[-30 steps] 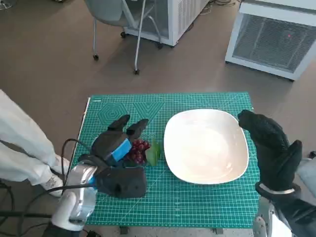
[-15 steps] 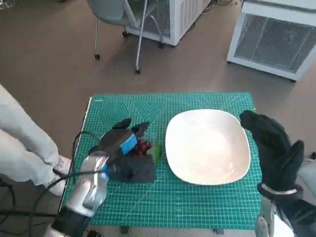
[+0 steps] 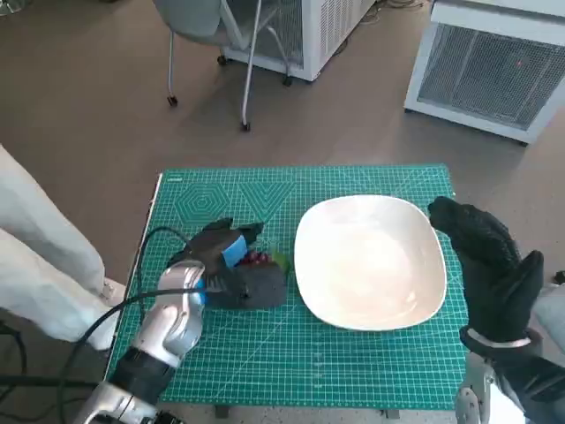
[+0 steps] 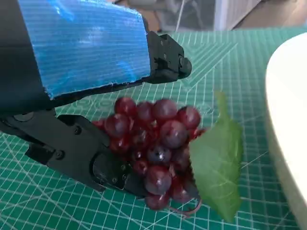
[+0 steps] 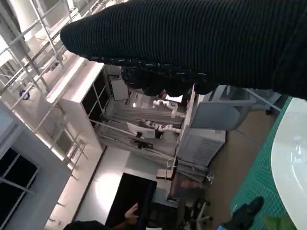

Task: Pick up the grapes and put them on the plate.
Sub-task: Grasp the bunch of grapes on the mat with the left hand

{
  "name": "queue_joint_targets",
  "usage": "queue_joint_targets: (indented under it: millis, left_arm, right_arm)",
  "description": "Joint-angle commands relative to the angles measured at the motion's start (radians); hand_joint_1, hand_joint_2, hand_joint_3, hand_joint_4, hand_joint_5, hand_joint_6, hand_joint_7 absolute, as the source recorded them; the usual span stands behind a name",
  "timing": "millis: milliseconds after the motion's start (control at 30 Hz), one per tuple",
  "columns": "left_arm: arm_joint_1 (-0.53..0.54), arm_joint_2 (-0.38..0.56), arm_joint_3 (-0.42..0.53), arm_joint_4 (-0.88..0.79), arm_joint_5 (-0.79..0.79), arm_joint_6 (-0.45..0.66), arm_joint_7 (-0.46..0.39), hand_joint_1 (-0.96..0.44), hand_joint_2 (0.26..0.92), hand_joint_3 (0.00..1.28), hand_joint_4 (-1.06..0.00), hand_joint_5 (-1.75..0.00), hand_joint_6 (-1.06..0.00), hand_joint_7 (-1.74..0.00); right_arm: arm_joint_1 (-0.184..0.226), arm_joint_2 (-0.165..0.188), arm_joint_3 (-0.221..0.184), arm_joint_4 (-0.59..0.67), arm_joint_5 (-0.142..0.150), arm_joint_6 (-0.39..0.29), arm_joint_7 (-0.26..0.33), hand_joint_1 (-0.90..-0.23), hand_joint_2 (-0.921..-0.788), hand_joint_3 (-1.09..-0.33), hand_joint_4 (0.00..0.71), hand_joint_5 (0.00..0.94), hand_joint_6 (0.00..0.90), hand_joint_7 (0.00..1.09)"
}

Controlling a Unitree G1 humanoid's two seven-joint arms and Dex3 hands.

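The green cutting mat [image 3: 353, 371] carries a white plate [image 3: 371, 261], bare so far, set just beside the fruit so the carry will be short. The left hand [image 3: 231, 269] lies low on the mat with its fingers [image 4: 91, 158] closed around the grapes [image 4: 153, 143], apparently gripping for the lift, while the right hand [image 3: 490, 265] hangs spread and empty past the plate's far side, out of the way.

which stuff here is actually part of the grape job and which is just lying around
Part of the job:
- grapes, with green leaf
- plate
- left hand, its fingers around the grapes

Just there:
- green cutting mat
- right hand, beside the plate
- chair
- white cabinets
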Motion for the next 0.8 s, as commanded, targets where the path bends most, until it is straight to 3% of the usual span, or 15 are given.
queue_joint_targets:
  millis: [33, 800]
  left_arm:
    - [-0.030, -0.007, -0.013, 0.054, -0.019, 0.013, -0.001, -0.12, 0.755, 0.01, -0.09, 0.00, -0.29, 0.00]
    - [-0.066, -0.023, -0.055, 0.142, -0.049, 0.042, 0.004, -0.11, 0.776, 0.01, -0.10, -0.01, -0.30, -0.01]
  right_arm:
    - [0.021, -0.003, -0.003, 0.005, -0.004, 0.007, 0.002, -0.455, -0.921, -0.545, 0.650, 0.000, 0.241, 0.78]
    - [0.023, -0.006, -0.003, -0.001, -0.017, 0.015, -0.007, -0.459, -0.921, -0.545, 0.650, 0.000, 0.241, 0.78]
